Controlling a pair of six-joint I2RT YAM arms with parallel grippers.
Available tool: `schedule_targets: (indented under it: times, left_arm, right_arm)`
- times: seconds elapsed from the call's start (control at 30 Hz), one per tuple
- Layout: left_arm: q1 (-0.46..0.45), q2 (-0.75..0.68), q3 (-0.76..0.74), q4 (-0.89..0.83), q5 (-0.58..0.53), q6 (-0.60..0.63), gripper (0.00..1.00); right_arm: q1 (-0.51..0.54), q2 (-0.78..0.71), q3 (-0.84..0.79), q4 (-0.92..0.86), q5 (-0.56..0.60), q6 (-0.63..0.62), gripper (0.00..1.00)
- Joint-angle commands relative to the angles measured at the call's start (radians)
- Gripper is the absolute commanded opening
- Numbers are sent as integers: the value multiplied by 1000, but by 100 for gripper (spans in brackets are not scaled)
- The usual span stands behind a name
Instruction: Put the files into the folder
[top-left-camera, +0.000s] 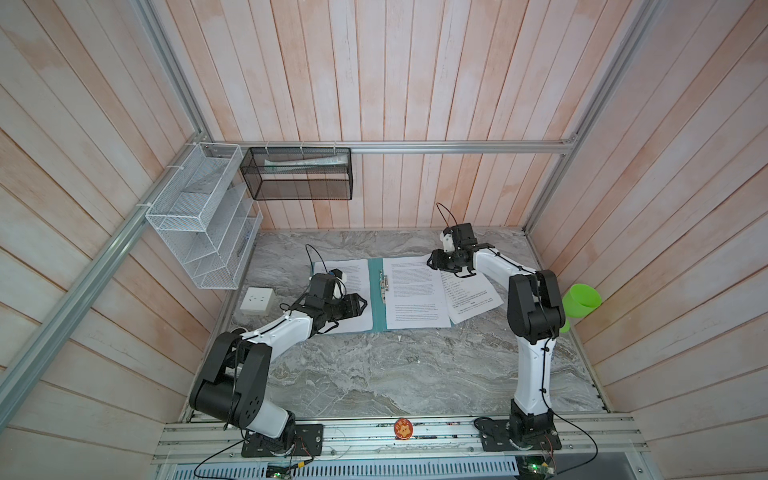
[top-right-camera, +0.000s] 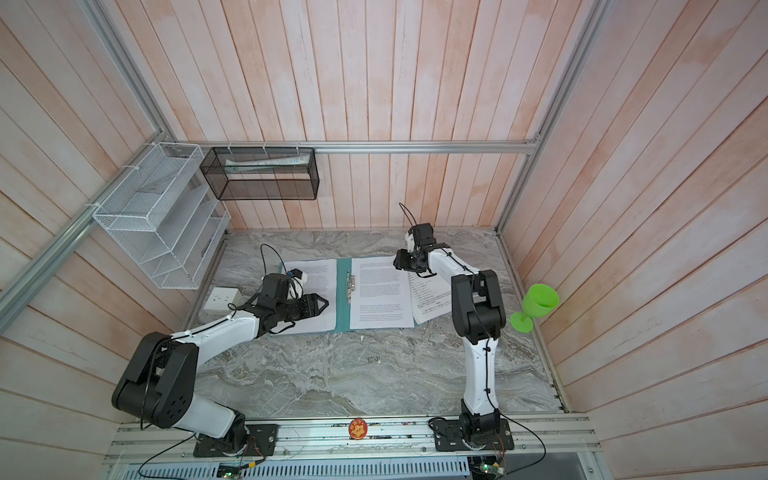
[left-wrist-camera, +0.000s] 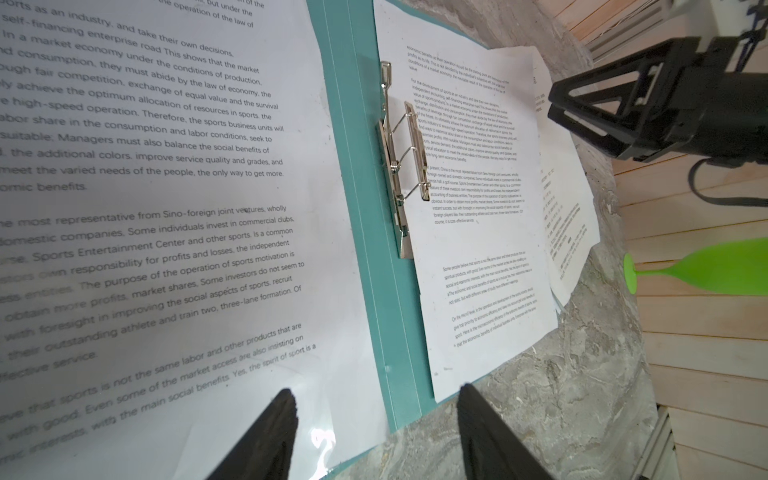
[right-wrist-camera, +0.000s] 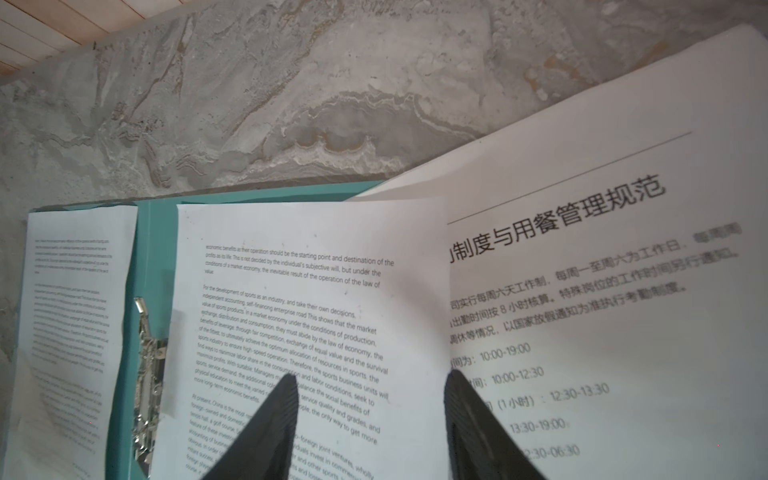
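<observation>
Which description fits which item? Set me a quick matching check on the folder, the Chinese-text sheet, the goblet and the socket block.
1. folder
2. Chinese-text sheet
3. goblet
4. socket block

A. white, left of the folder
B. teal, lying open
C. askew, sticking out at the folder's right
D. green, farthest right

Pairs: 1-B, 2-C, 3-D, 4-A

Wall-hung white mesh rack (top-left-camera: 203, 216) at ten o'clock; black mesh basket (top-left-camera: 299, 174) at eleven; socket block (top-left-camera: 257, 300) at nine; green goblet (top-left-camera: 581, 301) at three; orange badge (top-left-camera: 403, 429) at six.
</observation>
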Motion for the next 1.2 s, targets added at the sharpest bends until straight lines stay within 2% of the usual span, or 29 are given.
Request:
schedule_targets:
  times: [0.0, 0.13, 0.5, 0.9, 1.07, 1.17]
  left_arm:
    - [4, 19, 39, 24, 15, 18, 64]
    - [4, 30, 46, 23, 14, 21, 64]
    - [4, 52, 57, 16, 15, 23, 64]
    - [6, 47, 42, 15, 6, 20, 64]
    - [18, 38, 34, 15, 4, 23, 64]
    - [21, 33, 37, 19, 6, 31, 64]
  right_arm:
    - [0, 41, 46, -55, 74, -5, 55]
    - [8, 55, 61, -64, 109, -13, 55]
    - [21, 106, 117, -56, 39, -3, 55]
    - [43, 150, 203, -95, 39, 9, 54]
    - [-3, 61, 150, -72, 33, -2, 56]
    - [-72, 14, 139, -109, 32, -80, 56]
